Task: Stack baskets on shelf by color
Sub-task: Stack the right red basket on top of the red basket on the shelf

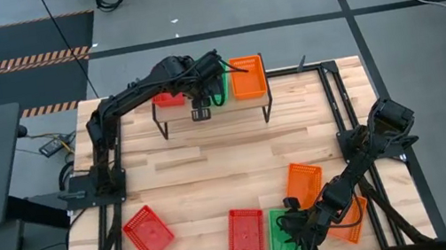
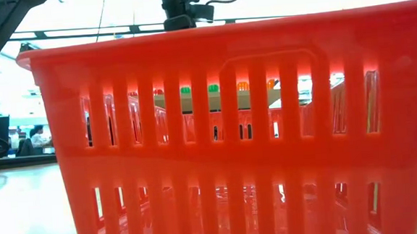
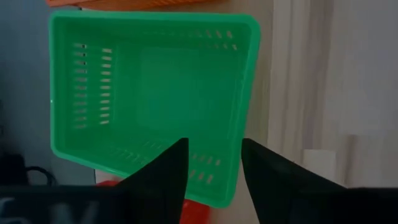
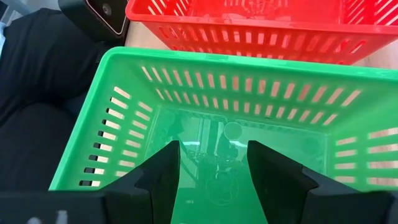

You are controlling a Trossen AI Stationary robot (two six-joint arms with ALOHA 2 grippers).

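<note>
On the slatted wooden table [image 1: 212, 167] we see the shelf [image 1: 259, 98] at the far edge, carrying a red basket [image 1: 169, 98], a green basket [image 3: 155, 99] and an orange basket [image 1: 247, 77] side by side. The left gripper [image 3: 211, 165] hovers just above the green one, fingers apart, clamping nothing. Along the near edge lie two red baskets [image 1: 148, 232], two orange baskets [image 1: 303, 184] and another green basket [image 4: 249, 118]. The right gripper [image 4: 213, 168] hangs over that green basket's rim, fingers partly open, not gripping it.
</note>
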